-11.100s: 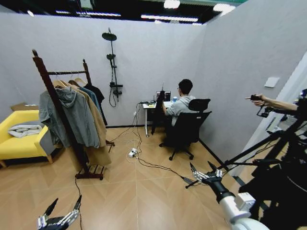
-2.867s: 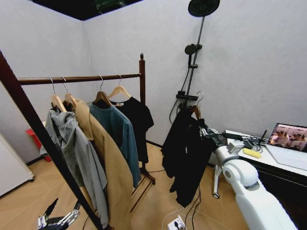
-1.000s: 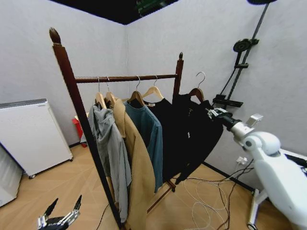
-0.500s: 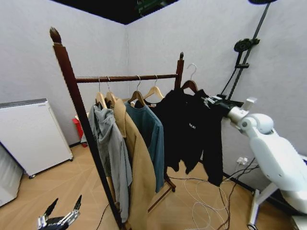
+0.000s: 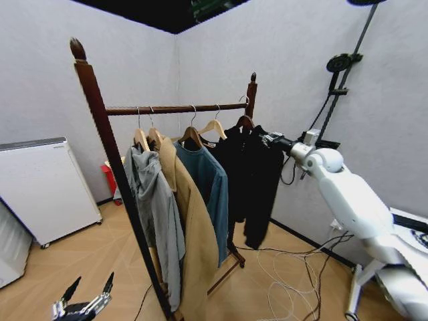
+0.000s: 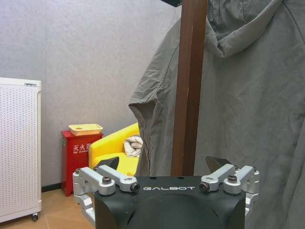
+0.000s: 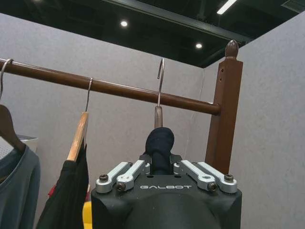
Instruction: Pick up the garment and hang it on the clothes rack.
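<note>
One garment (image 5: 253, 175), right hand (image 5: 270, 140) gripping, rack (image 5: 175, 108) end.

garment (image 5: 254, 174) rightmost at rack (image 5: 175, 108) bar, other clothes left

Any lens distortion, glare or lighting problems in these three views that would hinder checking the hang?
Head view: wide-angle bending, the clothes rack posts lean outward; lighting even, the garment reads as a featureless black mass. Right wrist view: bright ceiling lights above, no glare on the rack bar; the right gripper is sharp. Left wrist view: soft, even light; the left gripper is sharp.
</note>
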Controlling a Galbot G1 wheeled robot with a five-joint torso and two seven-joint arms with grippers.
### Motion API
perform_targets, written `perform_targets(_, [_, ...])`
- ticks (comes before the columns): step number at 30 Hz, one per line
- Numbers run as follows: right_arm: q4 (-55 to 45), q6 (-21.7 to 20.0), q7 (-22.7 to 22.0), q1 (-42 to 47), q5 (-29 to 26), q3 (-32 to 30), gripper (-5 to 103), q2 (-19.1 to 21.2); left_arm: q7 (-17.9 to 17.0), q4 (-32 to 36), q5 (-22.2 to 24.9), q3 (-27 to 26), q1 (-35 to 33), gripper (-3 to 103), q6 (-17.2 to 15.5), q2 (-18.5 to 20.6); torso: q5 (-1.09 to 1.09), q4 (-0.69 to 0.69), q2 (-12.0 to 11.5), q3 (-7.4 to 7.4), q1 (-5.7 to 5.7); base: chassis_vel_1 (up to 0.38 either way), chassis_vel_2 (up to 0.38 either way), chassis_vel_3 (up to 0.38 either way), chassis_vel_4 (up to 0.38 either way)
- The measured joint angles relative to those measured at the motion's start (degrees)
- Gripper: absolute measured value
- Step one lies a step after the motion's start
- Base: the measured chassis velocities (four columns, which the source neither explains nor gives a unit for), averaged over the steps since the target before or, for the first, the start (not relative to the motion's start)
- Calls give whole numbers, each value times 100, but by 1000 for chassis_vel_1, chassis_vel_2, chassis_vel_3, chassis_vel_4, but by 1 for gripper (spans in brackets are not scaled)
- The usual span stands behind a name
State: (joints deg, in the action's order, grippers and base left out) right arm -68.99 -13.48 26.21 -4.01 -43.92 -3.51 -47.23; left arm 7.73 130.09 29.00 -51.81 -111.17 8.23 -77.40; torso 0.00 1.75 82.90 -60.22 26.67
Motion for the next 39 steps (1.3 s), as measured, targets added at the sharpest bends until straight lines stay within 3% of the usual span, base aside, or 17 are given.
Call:
perform_targets(18, [1267, -167, -334, -1389, 224, 1235, 16, -689, 1, 0, 0, 0, 0, 100, 0, 0, -1, 1, 0, 1, 0, 0, 0, 0, 0])
perform_targets(39, [960, -572, -606, -1370, 95, 1676, 16, -576, 1, 0, 0, 0, 0, 100, 0, 0, 0, 0, 0, 1, 0, 0, 0, 0, 0])
